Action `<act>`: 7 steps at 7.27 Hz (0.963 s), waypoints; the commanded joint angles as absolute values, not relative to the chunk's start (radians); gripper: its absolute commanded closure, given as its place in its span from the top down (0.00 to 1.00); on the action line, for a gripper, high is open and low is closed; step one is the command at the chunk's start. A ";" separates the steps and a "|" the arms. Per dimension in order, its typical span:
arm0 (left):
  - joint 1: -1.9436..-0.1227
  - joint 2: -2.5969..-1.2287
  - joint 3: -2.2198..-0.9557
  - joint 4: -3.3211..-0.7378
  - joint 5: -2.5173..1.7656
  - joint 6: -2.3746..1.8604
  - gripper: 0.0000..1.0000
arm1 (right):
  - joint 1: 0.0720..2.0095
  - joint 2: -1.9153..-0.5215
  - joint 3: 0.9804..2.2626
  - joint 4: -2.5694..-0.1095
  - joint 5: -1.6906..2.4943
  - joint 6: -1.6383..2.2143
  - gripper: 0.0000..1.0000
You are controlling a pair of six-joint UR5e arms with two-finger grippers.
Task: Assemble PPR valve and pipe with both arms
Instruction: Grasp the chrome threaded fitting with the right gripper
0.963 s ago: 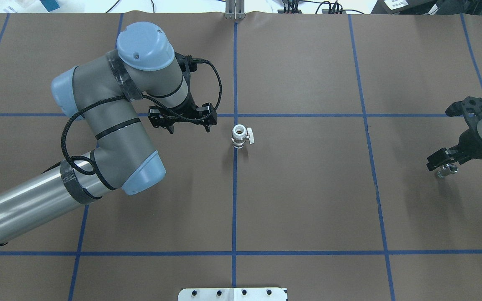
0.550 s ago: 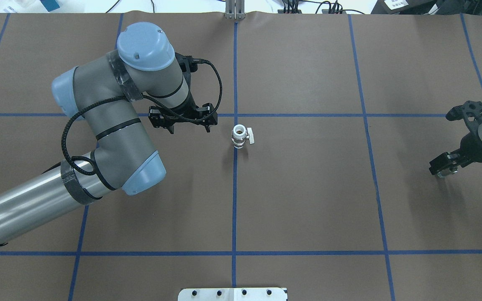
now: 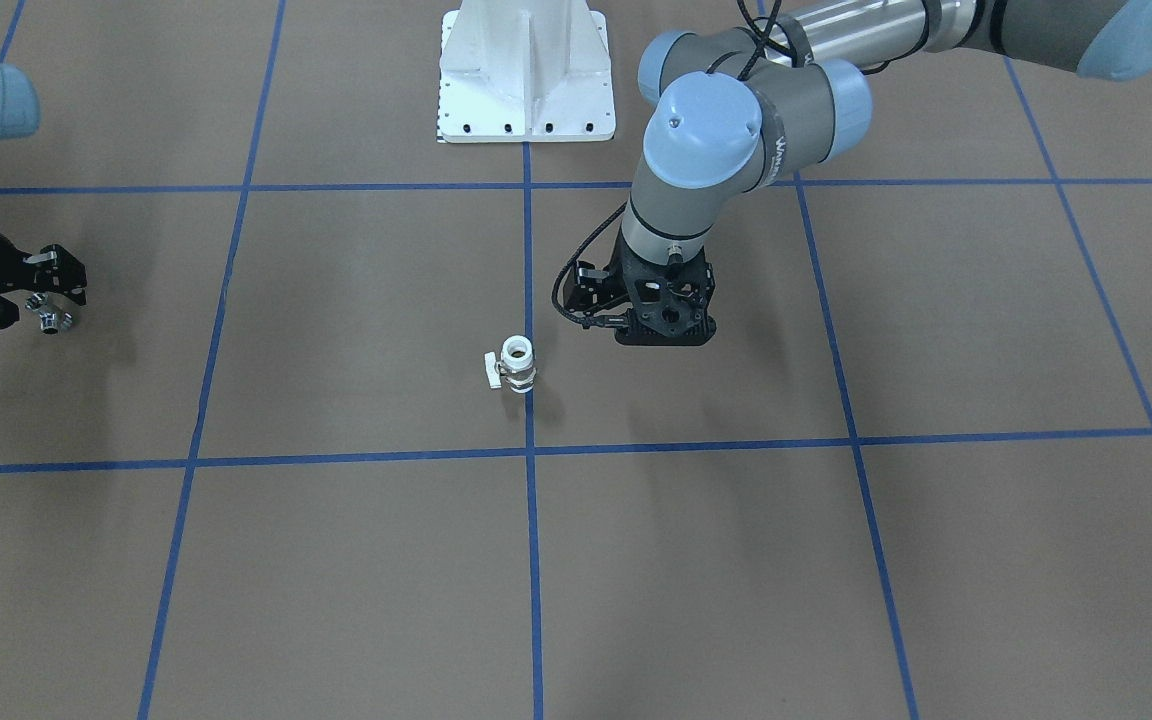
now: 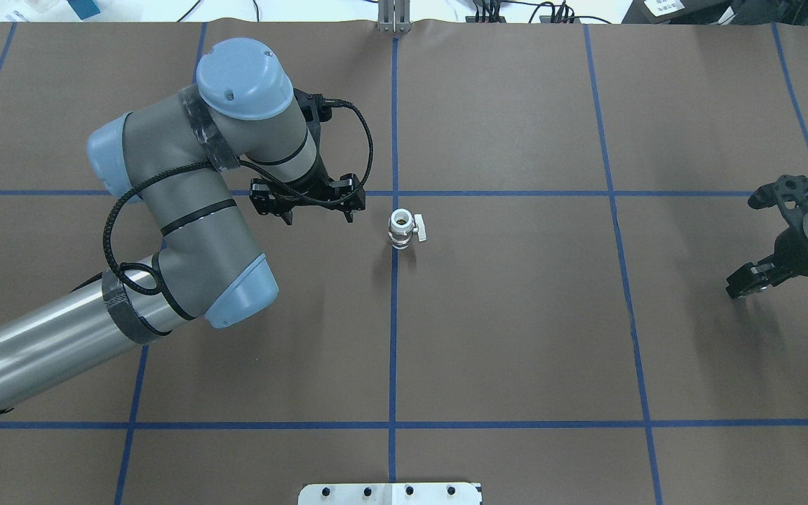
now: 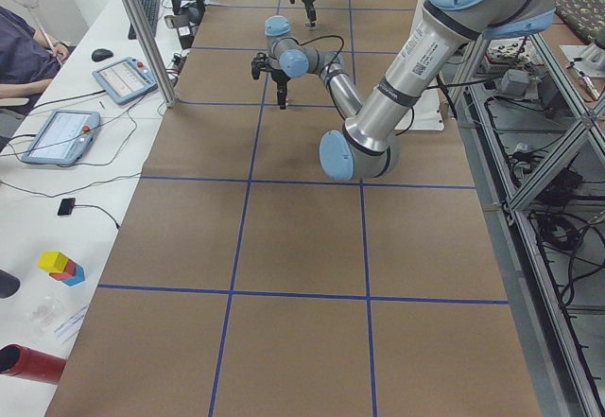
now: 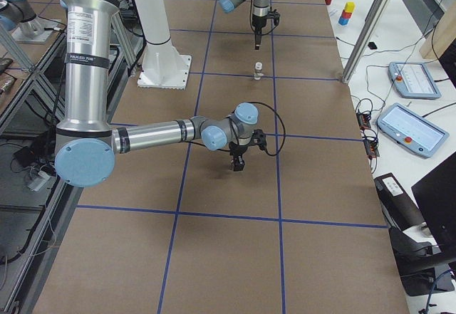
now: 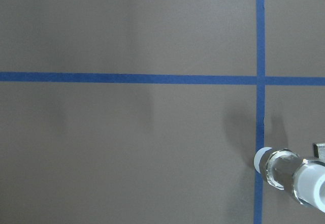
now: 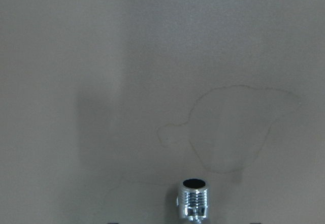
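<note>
Assembly not yet started

The PPR valve [image 4: 400, 229] stands upright on the table [image 4: 516, 337], untouched. The left gripper [image 4: 318, 210] hovers just beside it, jaws apart. The right gripper [image 4: 741, 286] is at the pipe [image 3: 49, 320], far off. It is not clamped on it yet. Grasping and joining remain.

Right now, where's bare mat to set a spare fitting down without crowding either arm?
Widest bare patch: between the PPR valve and the right gripper, bounded by blue tape lines. The squares on the operators' side of the valve are bare too. Crowded: beside the left gripper, jaws open near the valve, and around the pipe.
</note>
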State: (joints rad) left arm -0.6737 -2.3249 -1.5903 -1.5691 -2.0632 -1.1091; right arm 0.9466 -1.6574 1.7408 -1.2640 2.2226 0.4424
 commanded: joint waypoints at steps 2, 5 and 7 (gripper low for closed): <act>-0.673 -2.324 -1.589 -1.571 -2.063 -1.109 1.00 | 0.946 -1.655 1.727 -1.264 2.223 0.397 0.50; -0.673 -2.324 -1.589 -1.571 -2.063 -1.109 1.00 | 0.948 -1.655 1.727 -1.264 2.226 0.388 0.40; -0.673 -2.324 -1.589 -1.571 -2.063 -1.109 1.00 | 0.953 -1.655 1.732 -1.261 2.230 0.387 0.01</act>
